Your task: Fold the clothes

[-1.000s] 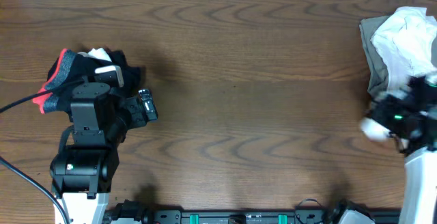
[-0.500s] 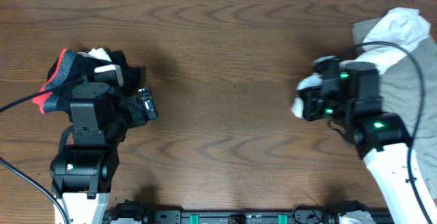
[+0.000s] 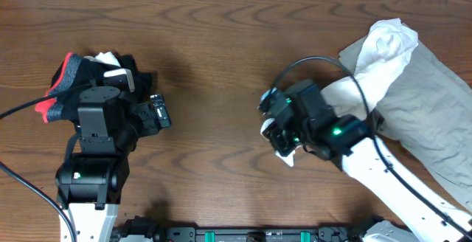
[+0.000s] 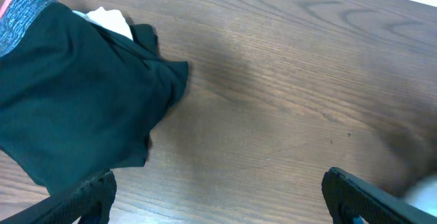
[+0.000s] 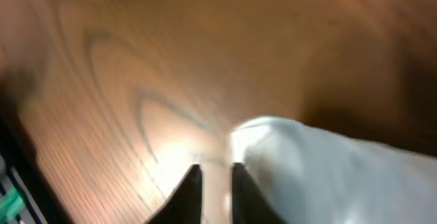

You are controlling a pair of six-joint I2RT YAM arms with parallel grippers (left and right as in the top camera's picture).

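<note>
You are at the fetching step, not yet folding. The soft white cotton T-shirt (image 3: 376, 57) lies bunched and stretched from the right side toward mid-table. Its far end is draped over a crumpled khaki garment (image 3: 431, 116), and its leading end is at the right gripper (image 3: 274, 128). That gripper's jaws stand only a sliver apart, and cloth is pinched between them. The left gripper (image 3: 158, 114) is spread wide with nothing in it, beside a black bundle of clothes with a red-and-grey band (image 3: 85, 76) at the left.

Next, you probably need the shirt pulled clear of the khaki and spread flat. The brown wooden table (image 3: 221, 50) is bare through the middle and far side, which gives you room. Mind the near edge and the arm bases.
</note>
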